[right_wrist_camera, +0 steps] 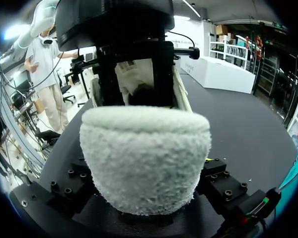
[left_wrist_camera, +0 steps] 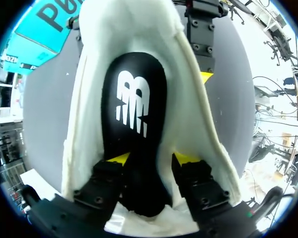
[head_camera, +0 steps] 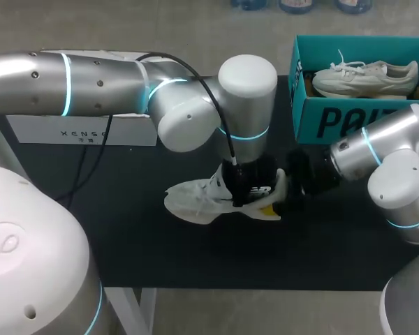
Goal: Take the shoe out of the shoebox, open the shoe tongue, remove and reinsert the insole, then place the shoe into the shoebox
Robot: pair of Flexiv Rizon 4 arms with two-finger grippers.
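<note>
White, fleecy-lined shoe (head_camera: 195,199) lies on the black bench (head_camera: 126,230), out in front of the teal cardboard shoebox (head_camera: 349,118) and off to its left. The left arm drops straight down over it, end effector (left_wrist_camera: 149,158) pinching the smooth black insole (left_wrist_camera: 134,114) fairly narrow. The right arm comes in low from the shoebox side, end effector (right_wrist_camera: 145,168) clamped wide around the fuzzy rounded heel.

Head cam fixed high behind the robot, looking down across the table (head_camera: 195,258). Left wrist cam right over the shoe (left_wrist_camera: 196,109), facing down into it at the insole (left_wrist_camera: 134,114). Right wrist cam tight against the heel (right_wrist_camera: 144,158), facing along the table. All three share the shoe.
</note>
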